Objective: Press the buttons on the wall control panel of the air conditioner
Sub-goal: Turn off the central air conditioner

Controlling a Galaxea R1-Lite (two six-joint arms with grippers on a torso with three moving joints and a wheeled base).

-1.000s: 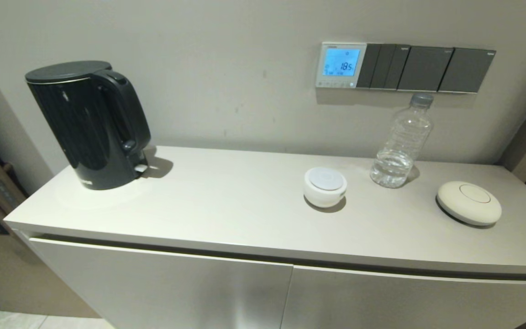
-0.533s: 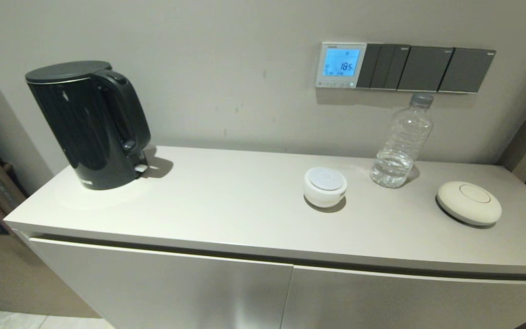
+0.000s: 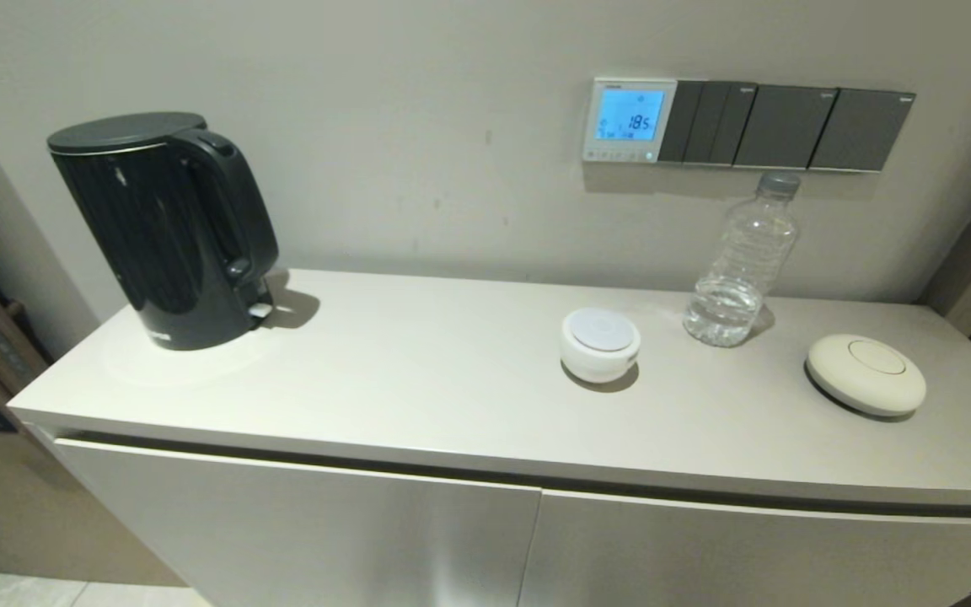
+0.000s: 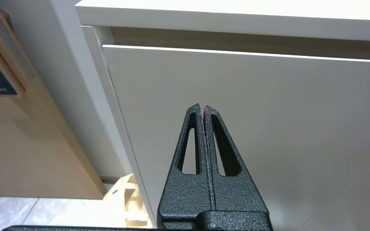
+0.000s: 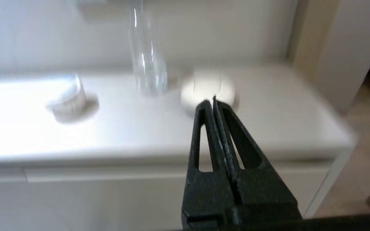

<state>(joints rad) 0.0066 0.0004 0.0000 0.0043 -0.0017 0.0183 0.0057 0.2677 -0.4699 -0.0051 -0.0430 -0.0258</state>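
The wall control panel (image 3: 629,120) is a small white-framed square on the wall, its screen glowing blue with digits. A row of tiny pale buttons (image 3: 619,154) runs along its lower edge. Neither gripper shows in the head view. My left gripper (image 4: 203,107) is shut and empty, low in front of the cabinet door (image 4: 252,128). My right gripper (image 5: 211,101) is shut and empty, in front of the cabinet's right end at about countertop height, pointing toward the round cream disc (image 5: 209,89). The panel is out of both wrist views.
Dark grey switch plates (image 3: 785,126) sit right of the panel. A clear water bottle (image 3: 743,261) stands below them. On the countertop (image 3: 418,379) are a white round box (image 3: 600,343), a cream disc (image 3: 865,373) and a black kettle (image 3: 165,228) at the left.
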